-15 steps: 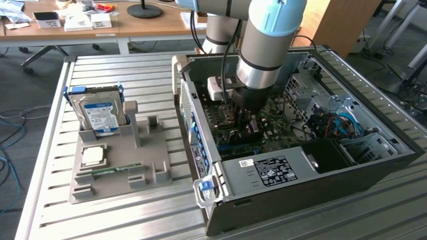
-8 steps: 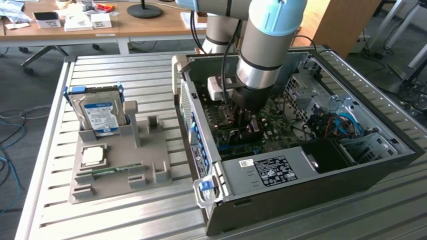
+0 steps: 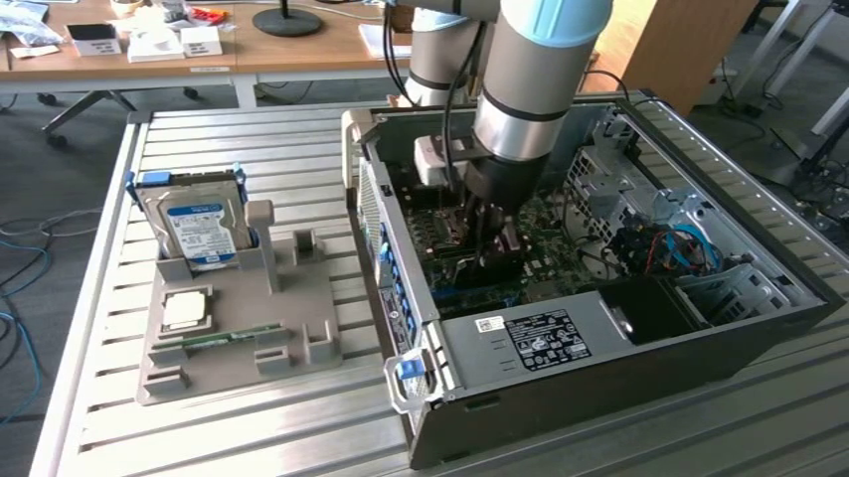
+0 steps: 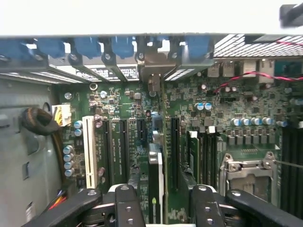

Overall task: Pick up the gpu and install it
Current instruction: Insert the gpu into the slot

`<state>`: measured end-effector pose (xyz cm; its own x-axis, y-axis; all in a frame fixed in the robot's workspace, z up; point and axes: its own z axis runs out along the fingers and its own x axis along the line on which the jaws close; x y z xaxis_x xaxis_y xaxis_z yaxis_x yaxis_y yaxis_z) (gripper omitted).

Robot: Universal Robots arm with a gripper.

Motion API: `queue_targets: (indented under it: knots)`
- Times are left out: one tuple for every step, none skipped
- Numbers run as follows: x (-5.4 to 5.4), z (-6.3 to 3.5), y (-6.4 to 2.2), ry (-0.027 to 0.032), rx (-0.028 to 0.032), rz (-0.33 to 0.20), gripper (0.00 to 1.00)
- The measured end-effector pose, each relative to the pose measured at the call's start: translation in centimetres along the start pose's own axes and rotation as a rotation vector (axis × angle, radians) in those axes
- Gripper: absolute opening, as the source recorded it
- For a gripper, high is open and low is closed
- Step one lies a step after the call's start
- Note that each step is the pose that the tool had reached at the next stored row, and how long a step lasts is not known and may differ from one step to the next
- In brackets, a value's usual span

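Observation:
The gpu [image 4: 155,182] is seen edge-on as a thin dark card standing upright over the green motherboard [image 4: 236,118]. Its silvery bracket [image 4: 154,71] lies against the rear slot openings of the case. My gripper [image 4: 161,205] straddles the card; one finger [image 4: 129,203] is close beside it and the other finger [image 4: 206,203] stands apart, with green board showing in the gap. The jaws look open around the card. In the exterior view my gripper [image 3: 486,238] is lowered deep inside the open computer case [image 3: 597,368].
Left of the case in the exterior view, a grey holder [image 3: 239,348] carries a silver hard drive [image 3: 199,224], a processor chip [image 3: 186,310] and a green memory stick [image 3: 226,338]. Blue slot latches [image 4: 123,47], a CPU socket [image 4: 248,170] and cables [image 3: 670,248] crowd the case interior.

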<state>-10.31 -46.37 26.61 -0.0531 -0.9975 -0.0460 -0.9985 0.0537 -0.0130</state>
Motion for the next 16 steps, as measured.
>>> queue_targets:
  knots:
    - [0.0,-0.33,-0.01,0.0000,0.0000,0.000,0.46]
    - [0.0,-0.67,-0.01,-0.0001,0.0000,0.000,0.46]
    - [0.0,-1.02,-0.01,-0.0001,0.0000,0.000,0.46]
    - [-0.1,-1.41,-0.02,-0.0001,0.0001,0.000,0.46]
    - [-0.1,-1.74,-0.02,-0.0001,0.0000,0.000,0.46]
    - [-0.1,-2.04,-0.03,-0.0001,0.0000,0.000,0.46]
    - [-0.1,-2.36,-0.03,-0.0001,0.0000,0.000,0.46]
    - [-0.1,-2.70,-0.03,0.0000,0.0000,0.000,0.46]
    - [-0.1,-3.01,-0.04,0.0000,0.0000,0.000,0.46]
    - [-0.2,-3.31,-0.04,-0.0001,0.0000,0.000,0.46]
    - [-0.2,-3.61,-0.05,-0.0002,0.0000,0.000,0.46]
    - [-0.2,-3.89,-0.05,0.0000,0.0000,0.000,0.46]
    - [-0.2,-4.15,-0.05,-0.0001,0.0000,0.000,0.46]
    - [-0.2,-4.43,-0.06,-0.0001,0.0000,0.000,0.46]
    - [-0.2,-4.71,-0.06,-0.0001,0.0000,0.000,0.46]
    - [-0.2,-4.96,-0.07,-0.0001,0.0000,0.000,0.46]
